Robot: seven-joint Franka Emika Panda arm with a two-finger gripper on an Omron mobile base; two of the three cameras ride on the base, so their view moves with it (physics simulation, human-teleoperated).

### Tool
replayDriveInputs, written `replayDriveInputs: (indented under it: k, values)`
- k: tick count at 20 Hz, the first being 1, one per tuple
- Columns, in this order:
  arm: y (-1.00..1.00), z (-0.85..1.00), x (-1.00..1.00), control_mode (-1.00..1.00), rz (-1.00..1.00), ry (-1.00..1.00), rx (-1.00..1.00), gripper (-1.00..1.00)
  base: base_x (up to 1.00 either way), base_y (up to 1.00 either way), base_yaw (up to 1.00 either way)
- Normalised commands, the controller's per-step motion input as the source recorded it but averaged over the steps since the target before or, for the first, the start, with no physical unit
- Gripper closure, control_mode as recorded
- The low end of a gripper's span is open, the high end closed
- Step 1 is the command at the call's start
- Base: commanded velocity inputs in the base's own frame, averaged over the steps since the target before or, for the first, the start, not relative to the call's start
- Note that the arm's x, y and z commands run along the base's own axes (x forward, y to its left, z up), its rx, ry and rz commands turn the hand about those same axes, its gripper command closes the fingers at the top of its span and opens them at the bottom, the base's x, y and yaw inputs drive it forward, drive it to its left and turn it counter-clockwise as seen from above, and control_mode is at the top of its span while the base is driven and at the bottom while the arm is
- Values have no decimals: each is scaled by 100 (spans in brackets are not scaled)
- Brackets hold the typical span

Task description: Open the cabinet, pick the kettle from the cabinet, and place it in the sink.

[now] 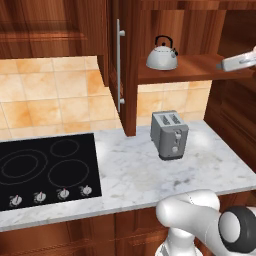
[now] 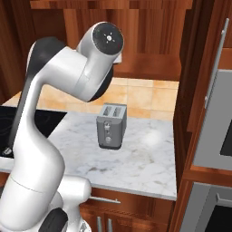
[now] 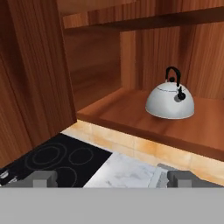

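The cabinet [image 1: 131, 60] stands open, its door [image 1: 114, 55] swung out edge-on with the long silver handle [image 1: 119, 65] facing me. On its inner shelf [image 1: 200, 69] sits the silver kettle [image 1: 162, 55], upright, black handle on top. My gripper [image 1: 223, 65] hovers at shelf height to the kettle's right, apart from it. In the hand view the kettle [image 3: 170, 101] lies ahead on the shelf [image 3: 131, 114], the open door [image 3: 35, 70] is at the left, and my gripper [image 3: 113, 179] is open with nothing between the fingertips [image 3: 43, 178]. The sink is out of view.
A grey two-slot toaster [image 1: 169, 134] [image 2: 111, 125] stands on the white marble counter [image 1: 135, 175] below the shelf. The black cooktop [image 1: 45, 170] lies to the left. A tall wooden side wall [image 2: 199, 90] bounds the right.
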Motion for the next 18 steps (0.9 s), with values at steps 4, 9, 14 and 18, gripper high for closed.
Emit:
replayDriveInputs:
  k: [4, 9, 14, 18]
  values:
    - [15, 8, 24, -100, 6, 0, 0, -100, 0, 0, 0]
    - [11, 9, 26, -100, 8, 0, 0, -100, 0, 0, 0]
    - [10, 6, 28, -100, 1, 0, 0, -100, 0, 0, 0]
    - [9, 1, 27, -100, -1, 0, 0, -100, 0, 0, 0]
